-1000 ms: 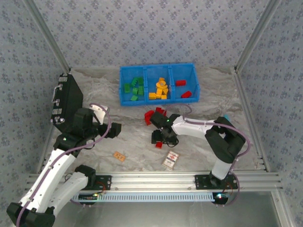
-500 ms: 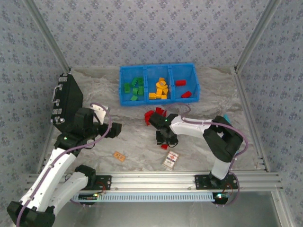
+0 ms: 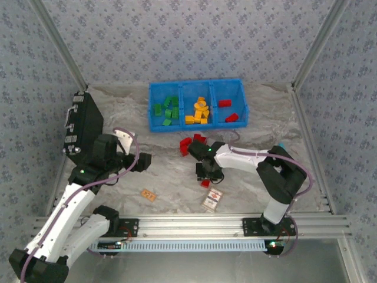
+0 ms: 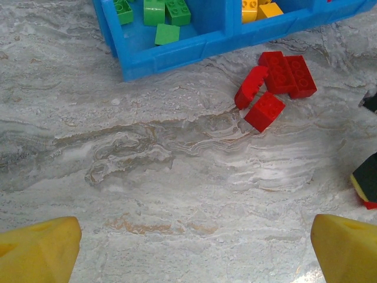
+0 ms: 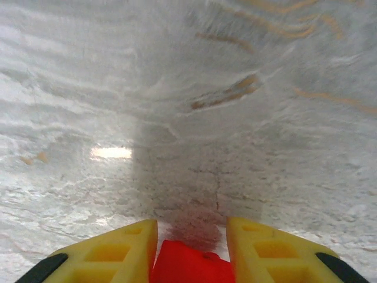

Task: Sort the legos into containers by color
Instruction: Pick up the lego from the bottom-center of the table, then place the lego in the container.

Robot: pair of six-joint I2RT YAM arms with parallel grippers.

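The right hand [image 3: 207, 177] was low over the surface [image 3: 171, 171], near its middle. Its two yellow fingers [image 5: 112, 253] were clenched on one red lego [image 5: 187, 266], which touched both of them. In the top view the same lego showed as a small red spot at the near side of the hand.

Just on the near side of this hand lay the red-and-white card [image 3: 213, 199], close to it but apart. On the far side, between the hand and the blue bin [image 3: 194, 126], a group of loose red legos [image 3: 191, 143] lay on the surface. The left wrist view showed four of them, close together and near the front wall of the bin.

The bin held green legos [image 3: 166, 111] in its left compartment, orange legos [image 3: 199, 112] in the middle one and two red legos [image 3: 231, 117] in the right one.

The left hand [image 3: 143, 161] hung at the left, well apart from the loose group. Its fingertips [image 4: 38, 250] were spread wide, with nothing between them. Behind it stood the black box [image 3: 82, 124]. A small tan tile [image 3: 148, 194] lay on the surface near the front edge.

Compared with one second before, the right hand had shifted a little to the right and its fingers had closed on the lego. The left arm, the bin and the loose legos were in the same places.
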